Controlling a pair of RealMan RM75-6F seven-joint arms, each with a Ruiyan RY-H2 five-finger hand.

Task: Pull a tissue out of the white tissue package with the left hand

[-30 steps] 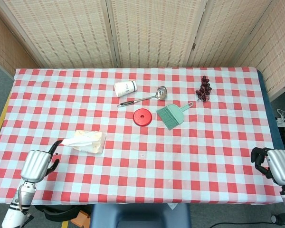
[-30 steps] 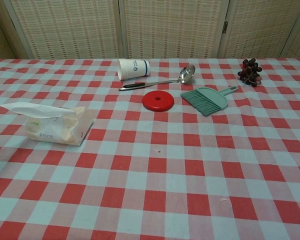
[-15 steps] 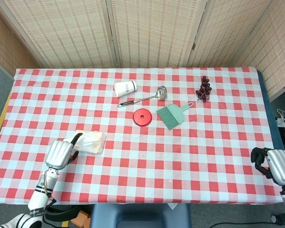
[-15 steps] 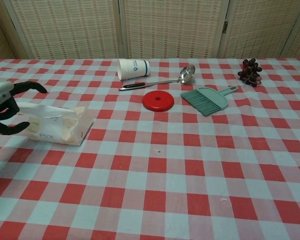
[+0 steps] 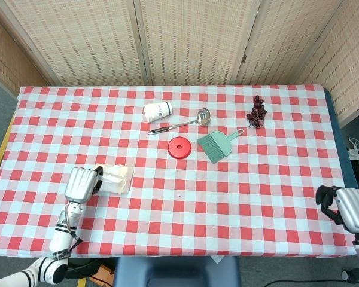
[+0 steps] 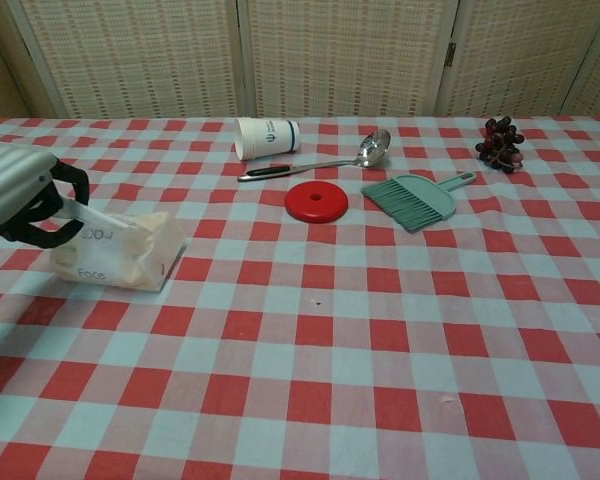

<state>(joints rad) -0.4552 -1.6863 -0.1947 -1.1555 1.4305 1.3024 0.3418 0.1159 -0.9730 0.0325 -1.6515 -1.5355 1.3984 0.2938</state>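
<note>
One soft crinkly tissue package (image 6: 120,250), left hand (image 6: 20,195) pinching tissue (image 6: 85,214).

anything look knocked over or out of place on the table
Yes: the white paper cup lies on its side near the ladle at the far side of the table, not upright. Nothing looks spilled from it. Otherwise nothing stands out.

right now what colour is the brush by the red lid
Teal green, the small brush with its handle pointing back right. It shows best in the chest view.
</note>
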